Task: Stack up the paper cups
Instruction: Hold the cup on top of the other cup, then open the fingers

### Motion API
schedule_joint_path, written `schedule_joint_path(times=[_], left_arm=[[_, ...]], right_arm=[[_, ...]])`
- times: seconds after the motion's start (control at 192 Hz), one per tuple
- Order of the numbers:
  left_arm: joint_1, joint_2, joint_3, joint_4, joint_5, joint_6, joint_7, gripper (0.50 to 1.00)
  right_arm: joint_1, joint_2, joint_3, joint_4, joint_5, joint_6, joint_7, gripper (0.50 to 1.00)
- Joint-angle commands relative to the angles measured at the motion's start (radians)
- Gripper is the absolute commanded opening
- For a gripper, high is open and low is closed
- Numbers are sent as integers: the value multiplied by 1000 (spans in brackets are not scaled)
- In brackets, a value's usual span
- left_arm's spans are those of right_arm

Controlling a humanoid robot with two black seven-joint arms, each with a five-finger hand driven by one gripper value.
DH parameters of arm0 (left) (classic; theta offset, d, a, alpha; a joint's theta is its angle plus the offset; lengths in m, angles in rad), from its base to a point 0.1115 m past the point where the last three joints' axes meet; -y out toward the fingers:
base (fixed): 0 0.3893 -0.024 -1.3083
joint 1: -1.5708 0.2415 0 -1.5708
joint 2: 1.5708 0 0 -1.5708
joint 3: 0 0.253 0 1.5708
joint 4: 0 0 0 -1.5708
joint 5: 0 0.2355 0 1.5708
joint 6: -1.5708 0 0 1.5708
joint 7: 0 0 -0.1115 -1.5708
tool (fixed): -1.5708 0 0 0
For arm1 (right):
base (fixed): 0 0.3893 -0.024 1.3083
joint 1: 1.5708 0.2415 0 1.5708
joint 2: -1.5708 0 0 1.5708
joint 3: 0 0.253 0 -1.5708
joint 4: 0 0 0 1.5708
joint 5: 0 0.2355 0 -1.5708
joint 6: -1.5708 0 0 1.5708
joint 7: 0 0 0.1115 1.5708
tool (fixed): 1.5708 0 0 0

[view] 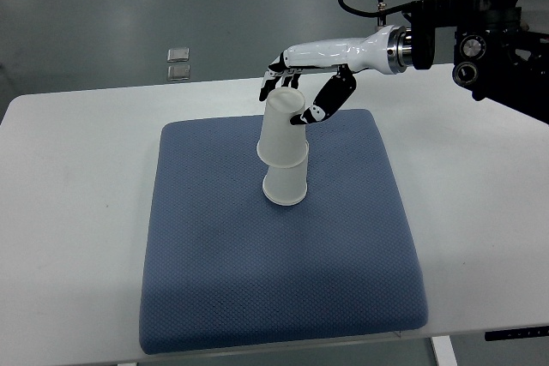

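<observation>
Top view: right hand [296, 92] has its fingers [319, 107] wrapped round the upper cup [281, 130], held inverted over the lower cup [285, 182] on the blue mat [214, 280]. Letting go clumsily could knock the lower cup and topple it.

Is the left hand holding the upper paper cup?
No. The right hand, whose arm comes in from the right edge, is around the upper paper cup, which is held above the lower cup; no left arm shows.
</observation>
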Motion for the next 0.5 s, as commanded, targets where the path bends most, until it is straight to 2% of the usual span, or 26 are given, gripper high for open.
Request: schedule_joint_path(times=[0.0,0.495], left_arm=[[0,0,0,0,0,0,0,1000],[0,0,0,0,0,0,0,1000]], right_arm=[[8,-2,2,1,3,2,0,650],[-15,-1,-1,3,-3,7,-1,650]])
